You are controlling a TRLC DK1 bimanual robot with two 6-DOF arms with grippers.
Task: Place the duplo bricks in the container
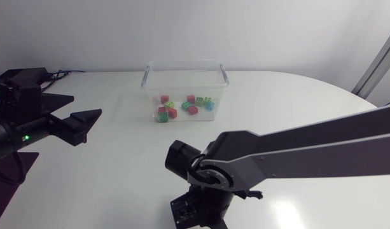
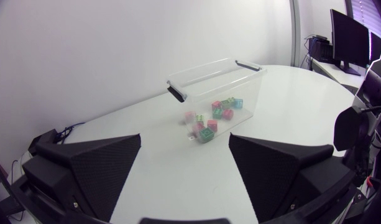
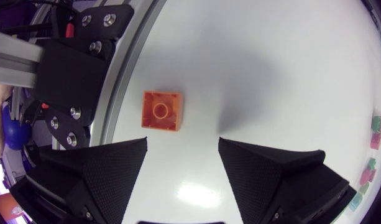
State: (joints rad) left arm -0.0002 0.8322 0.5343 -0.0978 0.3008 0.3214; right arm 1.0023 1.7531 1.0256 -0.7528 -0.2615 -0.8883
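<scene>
Progress is looking nearly complete: about ten coloured bricks are already sitting inside the clear container, red, green, pink and blue ones mixed loosely on its floor. One orange brick is lying flat outside it on the white table, and I am judging it to be the last piece left, since no other loose brick is showing in any view. The right claw is hanging over that spot with its two wedge fingers spread wide and gripping nothing. The orange brick is sitting just ahead of the fingertips, a little toward one finger's side, apart from both and close to the table's rim. In the head view the right arm is covering it. The container is standing well apart from this claw, far across the table. The left claw is hovering high over the table, fingers likewise spread and holding nothing, with the container standing well ahead of it, in line with the gap between its fingers. What is remaining, as I am judging it: closing on the orange brick, carrying it across and dropping it in
</scene>
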